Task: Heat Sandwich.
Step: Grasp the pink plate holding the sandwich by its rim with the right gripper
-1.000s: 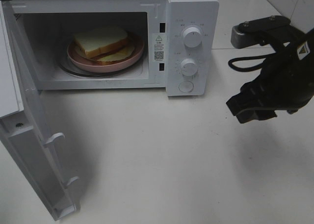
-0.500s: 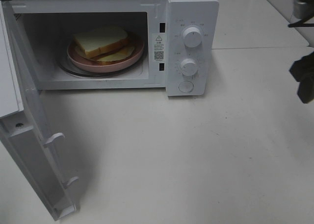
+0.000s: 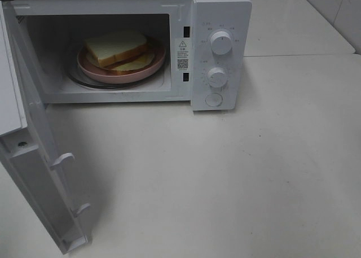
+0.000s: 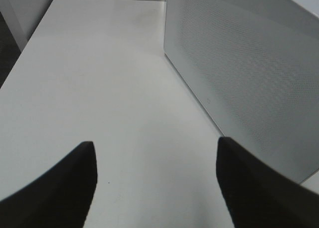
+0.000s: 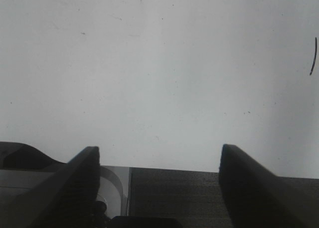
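White tabletop (image 3: 237, 179) carries the white microwave (image 3: 231, 21), whose door (image 3: 34, 173) stands swung wide on its left-hand hinge. Neither arm shows in the high view. The left gripper (image 4: 154, 143), fingers spread and empty, faces a perforated white panel (image 4: 249, 73) just beside it, likely that door's outer face, so I judge the left arm the nearer one for pushing it shut; the right gripper (image 5: 158, 149), likewise spread and empty, looks on bare tabletop, its edge and a dark area beyond, with a black-and-grey part at lower left. Inside the cavity the pink plate (image 3: 155, 66) sits on the glass turntable (image 3: 84, 80), and the sandwich (image 3: 115, 45) lies on it, long side across the opening, placed for heating
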You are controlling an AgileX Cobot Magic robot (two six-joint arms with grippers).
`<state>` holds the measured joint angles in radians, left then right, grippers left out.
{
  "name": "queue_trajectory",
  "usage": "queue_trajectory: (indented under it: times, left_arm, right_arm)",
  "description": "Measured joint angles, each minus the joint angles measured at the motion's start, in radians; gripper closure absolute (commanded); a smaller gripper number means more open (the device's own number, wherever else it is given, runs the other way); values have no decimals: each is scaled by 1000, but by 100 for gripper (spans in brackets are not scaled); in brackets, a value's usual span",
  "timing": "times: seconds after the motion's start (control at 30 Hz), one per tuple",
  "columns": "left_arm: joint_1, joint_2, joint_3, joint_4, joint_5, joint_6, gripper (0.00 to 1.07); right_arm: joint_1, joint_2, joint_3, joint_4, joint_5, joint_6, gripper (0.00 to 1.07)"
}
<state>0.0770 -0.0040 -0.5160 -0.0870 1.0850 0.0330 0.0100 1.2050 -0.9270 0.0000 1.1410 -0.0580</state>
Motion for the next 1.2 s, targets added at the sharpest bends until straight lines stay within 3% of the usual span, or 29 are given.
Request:
queue_trajectory:
  times: [0.53,1.2]
  left_arm:
    - [0,0,0,0,0,0,41]
    - [0,0,0,0,0,0,41]
  right_arm:
    - [0,-503,396,0,-141,52,40]
    - [0,-874,427,0,-138,58,40]
